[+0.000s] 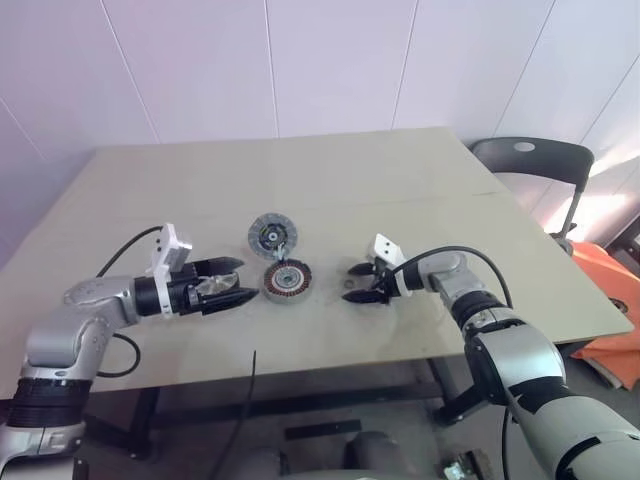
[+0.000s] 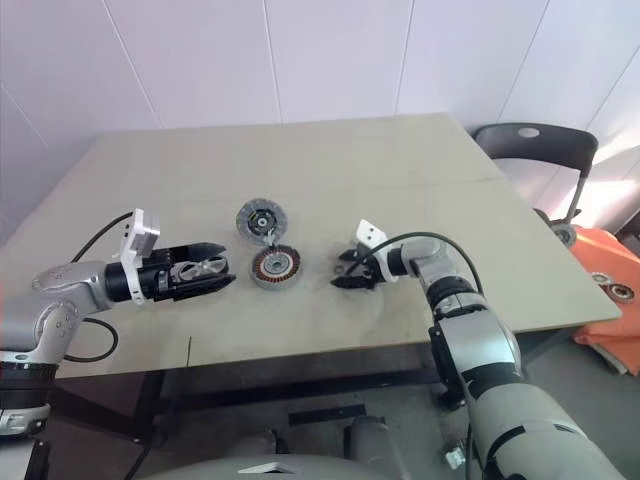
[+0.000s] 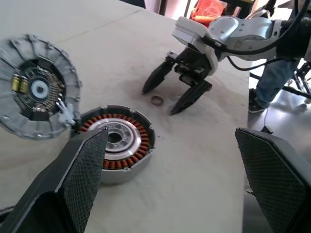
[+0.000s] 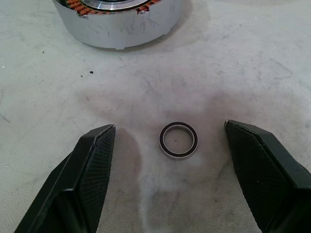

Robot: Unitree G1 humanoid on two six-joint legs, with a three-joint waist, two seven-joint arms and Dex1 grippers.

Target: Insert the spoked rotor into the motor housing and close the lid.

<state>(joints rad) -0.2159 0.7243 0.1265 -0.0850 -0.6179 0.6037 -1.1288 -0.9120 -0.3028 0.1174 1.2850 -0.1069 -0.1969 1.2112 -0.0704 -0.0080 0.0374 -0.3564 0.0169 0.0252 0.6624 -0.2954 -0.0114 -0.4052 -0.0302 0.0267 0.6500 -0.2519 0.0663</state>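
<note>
The motor housing (image 1: pixel 285 281), a short silver cup with copper-red windings around a silver hub, stands at the table's middle. Just behind it lies the lid (image 1: pixel 273 234), a flat grey disc with radial lines and a dark centre. The spoked rotor is partly hidden by my left gripper. My left gripper (image 1: pixel 225 283) hovers to the left of the housing, pointing at it, open with nothing between its fingers (image 3: pixel 85 167). My right gripper (image 1: pixel 358 295) is open to the right of the housing, tips down at the table. Its fingers (image 4: pixel 92 165) straddle a small metal ring (image 4: pixel 179 140) lying flat.
The beige table (image 1: pixel 400 180) runs wide behind and to both sides of the parts. A dark chair (image 1: pixel 530 160) stands past its right edge, with an orange object (image 1: pixel 610 290) nearer on the floor. A black cable (image 1: pixel 120 255) loops from my left wrist.
</note>
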